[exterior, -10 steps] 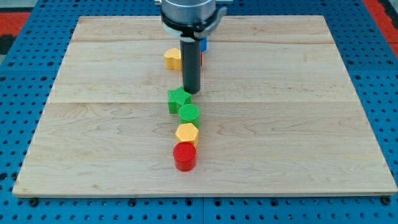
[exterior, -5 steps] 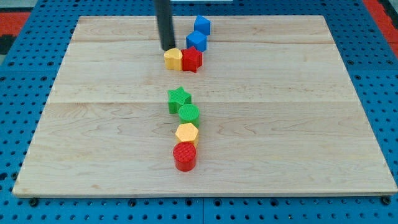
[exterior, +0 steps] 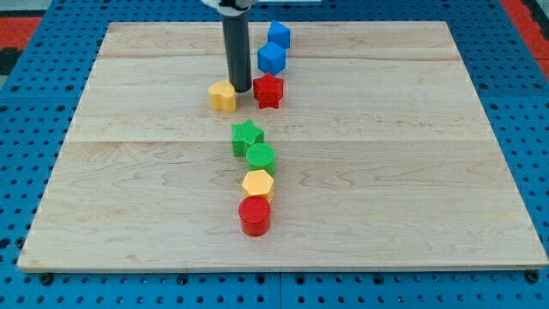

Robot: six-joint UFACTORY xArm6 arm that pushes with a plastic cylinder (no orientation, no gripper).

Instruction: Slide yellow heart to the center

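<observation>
The yellow heart (exterior: 223,96) lies on the wooden board (exterior: 412,172), above and left of its middle. My tip (exterior: 241,90) stands between the yellow heart on its left and the red star (exterior: 268,91) on its right, touching or nearly touching the heart's right side. The rod rises straight up out of the view's top.
Two blue blocks (exterior: 272,57) (exterior: 279,35) sit above the red star. Below the heart runs a column: green star (exterior: 246,136), green cylinder (exterior: 260,157), yellow hexagon (exterior: 257,184), red cylinder (exterior: 255,215). A blue pegboard surrounds the board.
My tip went from right of the green star up behind the yellow heart, then down between heart and red star. The heart has slid left and down; the red star shifted slightly.
</observation>
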